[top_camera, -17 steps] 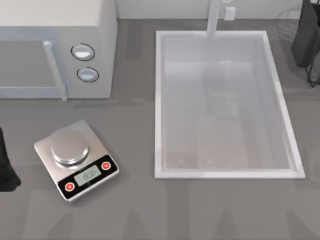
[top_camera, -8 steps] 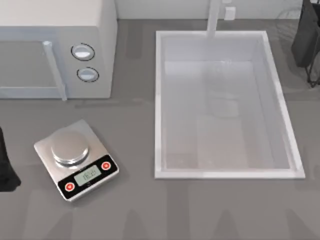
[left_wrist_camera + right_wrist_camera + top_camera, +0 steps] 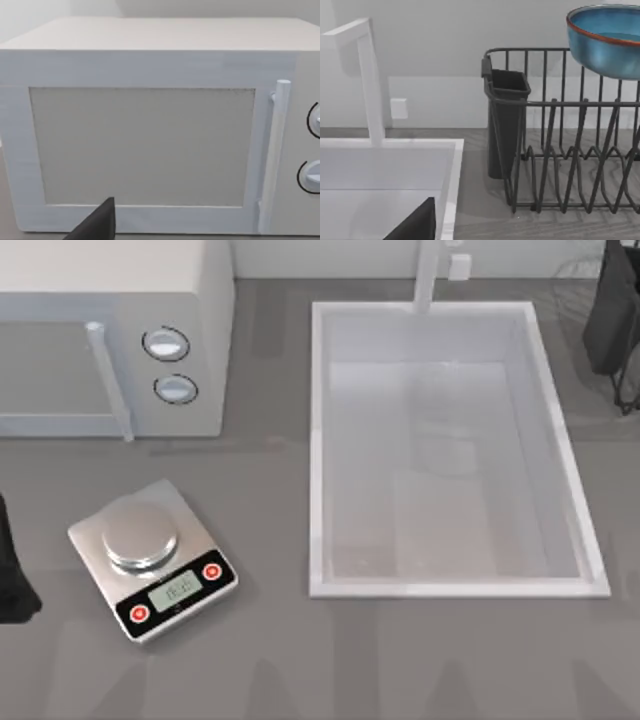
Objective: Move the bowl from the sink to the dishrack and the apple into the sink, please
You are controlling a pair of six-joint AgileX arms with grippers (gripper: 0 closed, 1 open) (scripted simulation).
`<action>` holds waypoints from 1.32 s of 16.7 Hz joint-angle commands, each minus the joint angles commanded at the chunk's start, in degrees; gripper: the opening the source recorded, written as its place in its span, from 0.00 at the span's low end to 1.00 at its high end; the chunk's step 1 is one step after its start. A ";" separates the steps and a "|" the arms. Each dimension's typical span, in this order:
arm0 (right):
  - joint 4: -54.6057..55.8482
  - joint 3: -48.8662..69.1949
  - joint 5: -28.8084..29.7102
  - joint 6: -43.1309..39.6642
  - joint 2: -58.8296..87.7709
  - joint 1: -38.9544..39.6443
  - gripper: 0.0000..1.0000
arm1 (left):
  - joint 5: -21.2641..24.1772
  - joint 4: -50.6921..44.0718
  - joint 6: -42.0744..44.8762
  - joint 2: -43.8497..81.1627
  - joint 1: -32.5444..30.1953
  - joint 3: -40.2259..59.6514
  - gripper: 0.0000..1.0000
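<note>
A: Sink (image 3: 566,455) first: basin bare, tap (image 3: 370,80) at the back rim. No apple visible anywhere.

B: Microwave (image 3: 110,335) at the table's left, scale (image 3: 152,558) in front of it, both irrelevant.

A: Dishrack (image 3: 560,150) just beside the sink, dark cutlery holder (image 3: 506,125) on its near corner.

B: Bowl (image 3: 606,40)?

A: Up at the rack wires, upright, held by neither arm.

B: Right arm (image 3: 612,310) at the far right edge, left arm (image 3: 12,570) parked at the left edge. Grip on either: no bowl.
</note>
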 joint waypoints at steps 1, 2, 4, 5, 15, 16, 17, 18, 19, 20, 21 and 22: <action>0.00 0.00 0.00 0.00 0.00 0.00 1.00 | 0.00 0.00 0.00 0.00 0.00 0.00 1.00; 0.00 0.00 0.00 0.00 0.00 0.00 1.00 | 0.00 0.00 0.00 0.00 0.00 0.00 1.00; -0.01 0.03 0.00 -0.01 0.04 -0.01 1.00 | 0.00 0.00 0.00 0.00 0.00 0.00 1.00; -0.45 0.62 -0.05 -0.16 0.63 -0.14 1.00 | 0.00 0.00 0.00 0.00 0.00 0.00 1.00; -24.21 29.12 -0.08 -8.46 37.33 -8.69 1.00 | 0.00 0.00 0.00 0.00 0.00 0.00 1.00; -27.68 33.18 0.00 -9.67 43.01 -9.99 1.00 | 0.00 0.00 0.00 0.00 0.00 0.00 1.00; -31.20 37.29 0.08 -10.90 48.78 -11.30 1.00 | 0.00 0.00 0.00 0.00 0.00 0.00 1.00; -34.70 41.39 0.16 -12.12 54.60 -12.60 1.00 | 0.00 0.00 0.00 0.00 0.00 0.00 1.00; -38.14 45.45 0.22 -13.33 60.37 -13.87 1.00 | 0.00 0.00 0.00 0.00 0.00 0.00 1.00; -41.49 49.41 0.27 -14.51 66.04 -15.10 1.00 | 0.00 0.00 0.00 0.00 0.00 0.00 1.00; -44.70 53.23 0.30 -15.64 71.52 -16.27 1.00 | 0.00 0.00 0.00 0.00 0.00 0.00 1.00; -47.73 56.86 0.32 -16.71 76.75 -17.38 1.00 | 0.00 0.00 0.00 0.00 0.00 0.00 1.00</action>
